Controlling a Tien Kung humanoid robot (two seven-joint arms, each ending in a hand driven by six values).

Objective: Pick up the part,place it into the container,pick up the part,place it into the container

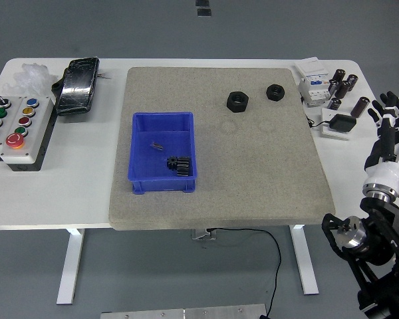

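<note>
A black toothed gear point(179, 165) and a thin dark pin point(157, 144) lie in the blue plastic bin point(162, 161) on the grey felt-like mat point(219, 146); two black hexagonal nuts point(237, 102) point(275, 91) sit near the mat's far edge; the right hand point(389, 129) hangs past the white counter point(60, 193) at its right edge, fingers extended, holding nothing.

White table point(66, 199) w/ white legs on grey floor point(186, 26), even overhead light.
</note>
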